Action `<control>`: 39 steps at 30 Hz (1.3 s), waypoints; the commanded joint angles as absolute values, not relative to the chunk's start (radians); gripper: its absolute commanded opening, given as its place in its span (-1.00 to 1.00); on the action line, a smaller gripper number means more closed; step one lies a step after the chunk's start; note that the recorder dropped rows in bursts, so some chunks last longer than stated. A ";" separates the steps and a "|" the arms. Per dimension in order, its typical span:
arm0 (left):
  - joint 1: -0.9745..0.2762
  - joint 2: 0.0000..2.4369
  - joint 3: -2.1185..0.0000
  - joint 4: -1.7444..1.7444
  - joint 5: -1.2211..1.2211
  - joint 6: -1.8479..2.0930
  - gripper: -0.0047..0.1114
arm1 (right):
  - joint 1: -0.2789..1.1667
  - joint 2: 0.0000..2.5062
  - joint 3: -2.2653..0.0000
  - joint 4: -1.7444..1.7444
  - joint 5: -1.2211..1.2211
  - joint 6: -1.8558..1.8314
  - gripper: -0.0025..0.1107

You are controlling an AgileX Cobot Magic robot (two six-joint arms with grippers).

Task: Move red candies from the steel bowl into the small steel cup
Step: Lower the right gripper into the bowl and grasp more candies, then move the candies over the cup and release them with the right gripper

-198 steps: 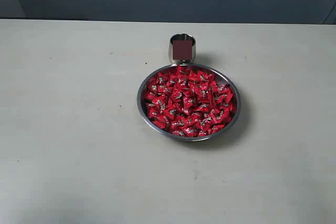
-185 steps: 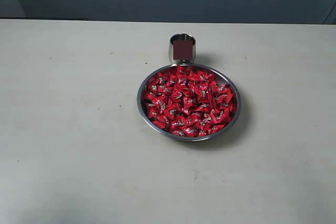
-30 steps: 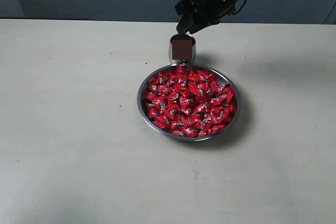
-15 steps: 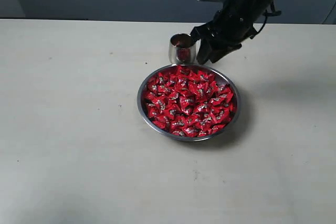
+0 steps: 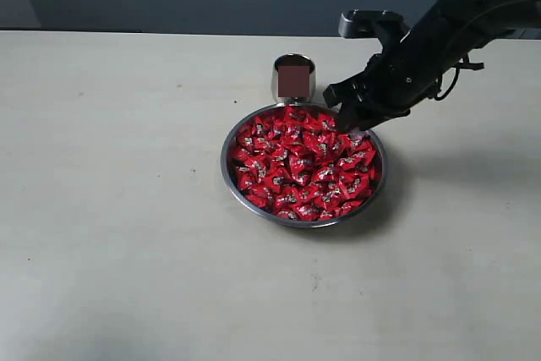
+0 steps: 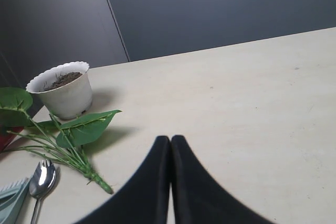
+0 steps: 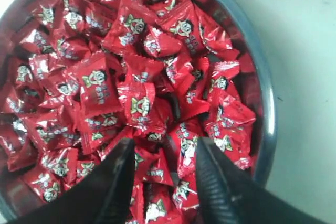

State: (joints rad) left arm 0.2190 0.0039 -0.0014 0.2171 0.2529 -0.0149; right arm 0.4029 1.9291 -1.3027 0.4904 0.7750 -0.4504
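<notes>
right gripper [image 7: 164,148] hangs, jaws spread, over the red candies [image 7: 97,85] in the steel bowl [image 7: 266,108], likely to pinch one; left gripper [image 6: 170,141] jaws pressed together

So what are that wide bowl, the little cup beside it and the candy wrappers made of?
The bowl looks like polished metal, probably steel: thin silver rim with glints. The cup seems the same, its mirror side reflecting red. The candy wrappers look like glossy crinkled foil or plastic film; I can't tell which.
</notes>
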 commanded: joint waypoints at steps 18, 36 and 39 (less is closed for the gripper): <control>0.216 0.000 0.000 0.222 0.242 -0.019 -0.91 | 0.430 2.094 -1.302 0.776 0.678 -0.662 -0.98; 0.216 0.000 0.000 0.222 0.242 -0.019 -0.91 | 0.430 1.968 -1.487 0.737 0.639 -0.658 -0.95; 0.216 0.000 0.000 0.222 0.242 -0.019 -0.91 | 0.430 2.025 -1.596 0.724 0.646 -0.658 -0.95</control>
State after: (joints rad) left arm 0.2190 0.0039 -0.0014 0.2171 0.2529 -0.0149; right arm 0.4301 1.9772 -1.5166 0.7422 0.6375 -0.6537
